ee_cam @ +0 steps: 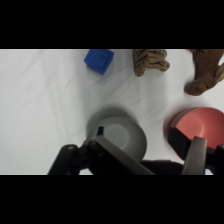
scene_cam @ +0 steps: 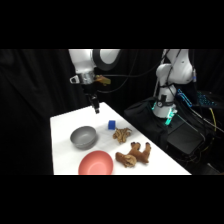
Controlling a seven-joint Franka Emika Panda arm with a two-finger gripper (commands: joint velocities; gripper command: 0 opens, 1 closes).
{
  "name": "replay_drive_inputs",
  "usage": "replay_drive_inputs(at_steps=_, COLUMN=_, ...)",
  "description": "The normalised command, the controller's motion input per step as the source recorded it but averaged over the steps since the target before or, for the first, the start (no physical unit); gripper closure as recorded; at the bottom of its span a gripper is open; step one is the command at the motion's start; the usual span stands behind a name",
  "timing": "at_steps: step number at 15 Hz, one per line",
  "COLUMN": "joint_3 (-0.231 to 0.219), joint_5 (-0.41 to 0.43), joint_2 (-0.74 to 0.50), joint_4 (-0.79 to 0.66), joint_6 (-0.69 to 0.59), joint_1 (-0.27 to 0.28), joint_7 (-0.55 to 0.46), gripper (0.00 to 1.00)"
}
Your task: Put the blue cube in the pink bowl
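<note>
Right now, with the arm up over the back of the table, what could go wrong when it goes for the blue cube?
The blue cube sits close to a brown toy animal, so the descending gripper might nudge that instead. The grey bowl lies between gripper and pink bowl; a low carry could clip its rim, or the cube could land in the wrong bowl.

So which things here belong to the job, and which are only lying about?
For the job:
blue cube
pink bowl
gripper

Lying about:
grey bowl
brown toy animals
</note>
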Motion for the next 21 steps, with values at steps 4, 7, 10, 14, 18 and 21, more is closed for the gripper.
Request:
replay_drive_inputs(at_steps=4, joint_3=-0.123, joint_5=0.071, joint_2=-0.37, joint_4=-0.49, joint_6=0.29, joint_1=0.046, joint_7=0.17, gripper=0.00)
replay_drive_inputs(at_steps=7, joint_3=-0.119, joint_5=0.130, joint_2=-0.26, joint_4=-0.42, joint_6=0.32, joint_1=0.005, joint_7=0.16, gripper=0.00)
replay_drive_inputs(at_steps=10, joint_3=-0.094, joint_5=0.149, joint_2=-0.21, joint_4=-0.37, joint_6=0.33, joint_1=-0.016, joint_7=0.17, gripper=0.00)
replay_drive_inputs(at_steps=14, joint_3=-0.054, joint_5=0.167, joint_2=-0.16, joint_4=-0.31, joint_6=0.30, joint_1=-0.021, joint_7=0.13, gripper=0.00)
replay_drive_inputs(at_steps=18, joint_3=-0.011, joint_5=0.155, joint_2=-0.15, joint_4=-0.28, joint_6=0.26, joint_1=-0.002, joint_7=0.09, gripper=0.00)
replay_drive_inputs(at_steps=21, joint_3=-0.001, joint_5=0.126, joint_2=-0.08, joint_4=-0.27, joint_6=0.35, joint_1=0.012, joint_7=0.08, gripper=0.00)
